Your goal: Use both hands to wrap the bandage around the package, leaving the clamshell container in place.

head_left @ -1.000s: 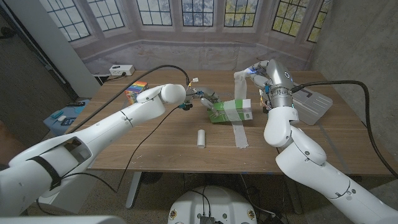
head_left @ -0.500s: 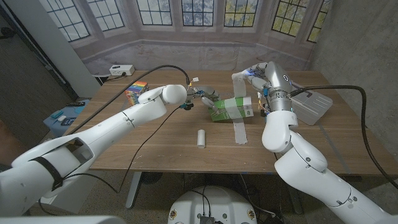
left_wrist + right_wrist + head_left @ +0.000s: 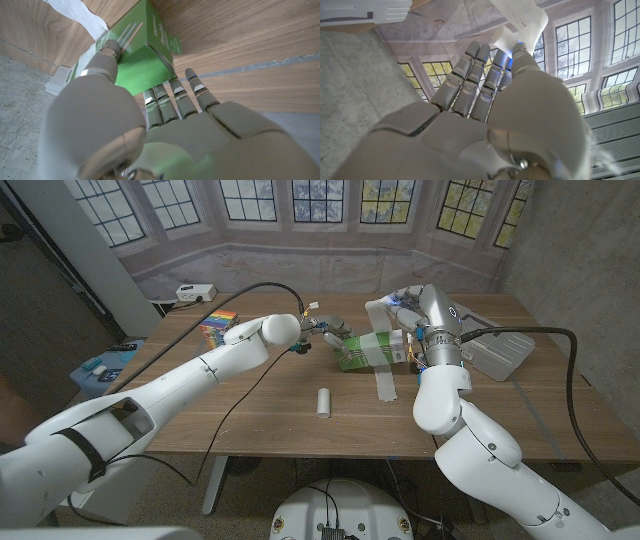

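While my left hand (image 3: 335,340) holds the green box (image 3: 372,356) down on the table (image 3: 250,405), my right hand (image 3: 400,304) has swung its end of the white bandage (image 3: 385,375) over toward my left hand. A second ago that end was up above the far side of the box. Now it hangs more over the middle of it. The loose tail lying on the table in front of the box has slid a little toward the box too. I think this means one turn is nearly going over the top, but the wrap is not done yet.

My left hand is closed on the end of the box. My thumb (image 3: 107,52) sits on its top edge and my fingers (image 3: 175,97) press on its side. My right hand pinches the bandage up in the air, just above the box, with my fingers (image 3: 475,80) almost straight.

Just past my right hand, away from the box, sits the grey plastic container (image 3: 500,352). Its lid looks shut, so I cannot tell what is inside. It has not moved.

A small white roll (image 3: 323,402) lies on the table nearer to my body than both hands. A box with rainbow colours (image 3: 218,327) stands out beyond my left arm.
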Robot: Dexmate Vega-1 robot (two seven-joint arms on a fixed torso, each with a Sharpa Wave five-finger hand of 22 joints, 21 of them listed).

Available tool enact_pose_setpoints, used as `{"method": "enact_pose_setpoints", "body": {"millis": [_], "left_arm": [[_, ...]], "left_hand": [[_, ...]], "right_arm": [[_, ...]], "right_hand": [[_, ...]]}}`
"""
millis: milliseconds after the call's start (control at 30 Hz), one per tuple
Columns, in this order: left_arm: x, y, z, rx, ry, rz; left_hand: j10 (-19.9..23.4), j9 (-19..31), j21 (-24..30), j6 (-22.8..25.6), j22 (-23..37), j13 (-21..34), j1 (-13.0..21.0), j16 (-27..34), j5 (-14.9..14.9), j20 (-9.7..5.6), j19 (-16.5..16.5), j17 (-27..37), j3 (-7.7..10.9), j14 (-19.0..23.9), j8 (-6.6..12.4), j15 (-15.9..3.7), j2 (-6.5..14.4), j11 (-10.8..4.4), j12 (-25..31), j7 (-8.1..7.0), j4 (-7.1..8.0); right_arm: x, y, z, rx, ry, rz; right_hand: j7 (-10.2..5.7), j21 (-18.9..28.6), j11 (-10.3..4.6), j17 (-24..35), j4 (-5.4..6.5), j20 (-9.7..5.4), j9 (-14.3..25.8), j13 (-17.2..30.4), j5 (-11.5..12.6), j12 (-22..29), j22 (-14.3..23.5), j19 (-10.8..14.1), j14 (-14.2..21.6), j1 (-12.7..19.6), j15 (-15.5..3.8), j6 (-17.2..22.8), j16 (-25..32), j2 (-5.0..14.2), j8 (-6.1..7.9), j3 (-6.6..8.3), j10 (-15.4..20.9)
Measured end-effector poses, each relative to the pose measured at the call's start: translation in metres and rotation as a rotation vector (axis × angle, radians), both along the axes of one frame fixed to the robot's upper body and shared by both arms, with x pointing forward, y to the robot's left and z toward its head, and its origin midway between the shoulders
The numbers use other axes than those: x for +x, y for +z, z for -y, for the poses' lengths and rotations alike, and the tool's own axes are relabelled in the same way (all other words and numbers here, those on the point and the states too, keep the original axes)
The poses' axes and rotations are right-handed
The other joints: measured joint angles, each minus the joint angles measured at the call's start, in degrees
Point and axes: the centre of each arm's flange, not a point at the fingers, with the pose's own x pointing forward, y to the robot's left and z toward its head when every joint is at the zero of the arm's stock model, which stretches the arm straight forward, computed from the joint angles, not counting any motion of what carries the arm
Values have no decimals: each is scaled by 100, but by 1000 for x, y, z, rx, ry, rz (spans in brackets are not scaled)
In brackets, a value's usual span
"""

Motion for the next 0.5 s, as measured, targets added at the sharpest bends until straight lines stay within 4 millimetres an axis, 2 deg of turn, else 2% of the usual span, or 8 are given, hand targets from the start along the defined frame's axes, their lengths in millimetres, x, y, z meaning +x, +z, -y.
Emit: {"method": "enact_pose_setpoints", "body": {"millis": [500], "left_arm": [[4, 4, -2, -4, 0, 14]], "left_hand": [[0, 0, 0, 0, 0, 0, 4, 0, 0, 0, 0, 29, 0, 0, 0, 0, 5, 0, 0, 0, 0]], "right_arm": [[-10, -11, -13, 33, 11, -21]], "right_hand": [[0, 0, 0, -1, 0, 0, -2, 0, -3, 0, 0, 0, 0, 2, 0, -1, 0, -2, -1, 0, 0]]}}
